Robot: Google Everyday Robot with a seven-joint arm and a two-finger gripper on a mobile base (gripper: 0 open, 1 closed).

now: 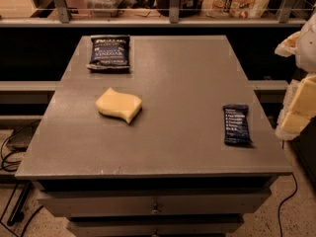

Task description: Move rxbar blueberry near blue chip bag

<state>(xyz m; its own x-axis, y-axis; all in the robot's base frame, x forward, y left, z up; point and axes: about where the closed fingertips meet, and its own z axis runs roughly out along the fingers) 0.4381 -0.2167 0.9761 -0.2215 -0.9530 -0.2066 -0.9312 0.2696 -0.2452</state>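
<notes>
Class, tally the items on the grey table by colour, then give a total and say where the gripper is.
Dark blue: 2 (blue chip bag, rxbar blueberry)
Yellow: 1 (sponge)
Total: 3
The gripper is at the right edge of view, touching none of them.

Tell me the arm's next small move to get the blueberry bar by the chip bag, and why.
Probably bring the gripper in over the bar. The gripper hangs at the right edge of the view, beside the table and apart from the bar, which lies flat nearby, far across from the chip bag.
</notes>
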